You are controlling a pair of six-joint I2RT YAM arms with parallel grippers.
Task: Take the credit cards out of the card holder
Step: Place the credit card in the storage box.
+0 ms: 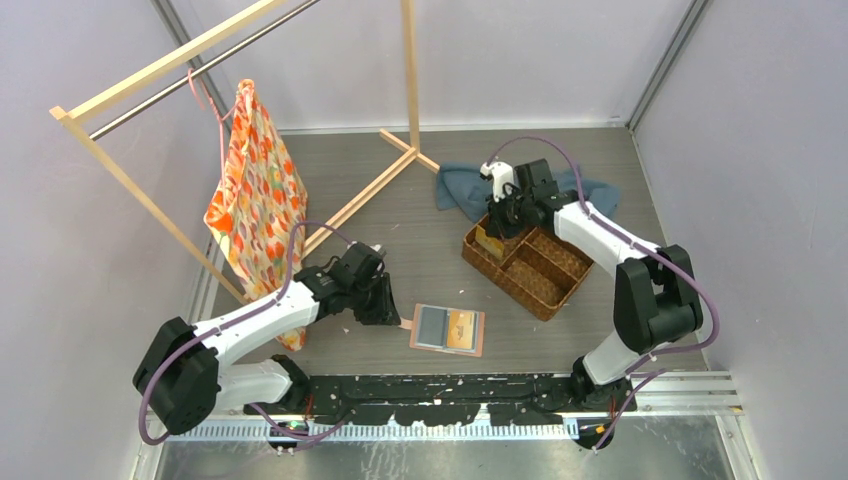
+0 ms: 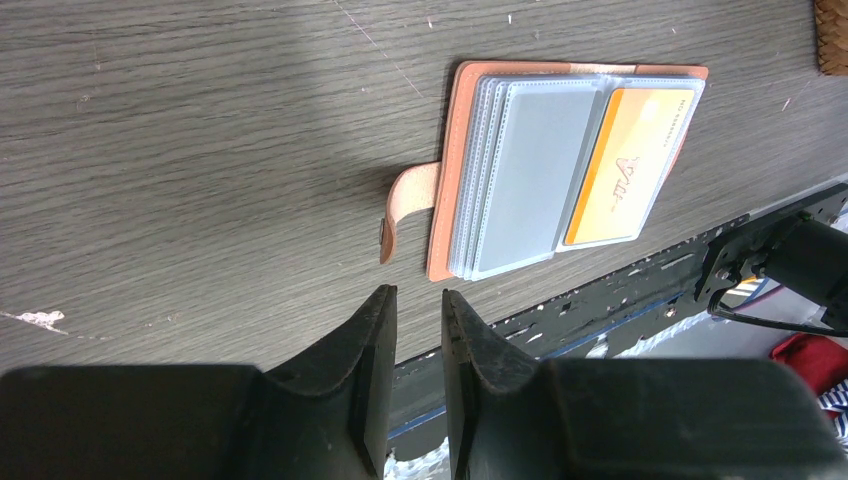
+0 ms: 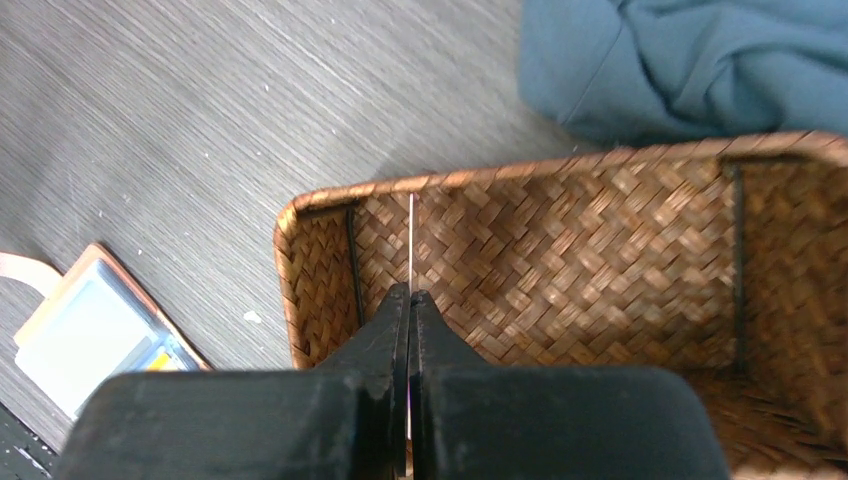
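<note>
The salmon-pink card holder (image 1: 447, 329) lies open and flat on the table, its snap tab (image 2: 408, 195) pointing left. An orange-gold credit card (image 2: 630, 170) sits in its right sleeve, and the grey sleeves (image 2: 525, 170) on the left look bare. My left gripper (image 2: 418, 292) hovers just short of the tab, its jaws a little apart with nothing between them. My right gripper (image 3: 410, 292) is shut on a thin pale credit card (image 3: 411, 240) seen edge-on, held over the left end compartment of the woven basket (image 3: 450, 182). The holder's corner (image 3: 90, 325) shows at lower left.
The brown three-compartment basket (image 1: 520, 290) stands at centre right, with a blue cloth (image 1: 460, 185) behind it. A wooden rack (image 1: 410, 70) with a hanging patterned bag (image 1: 255, 195) fills the back left. A black rail (image 1: 450, 385) runs along the near edge.
</note>
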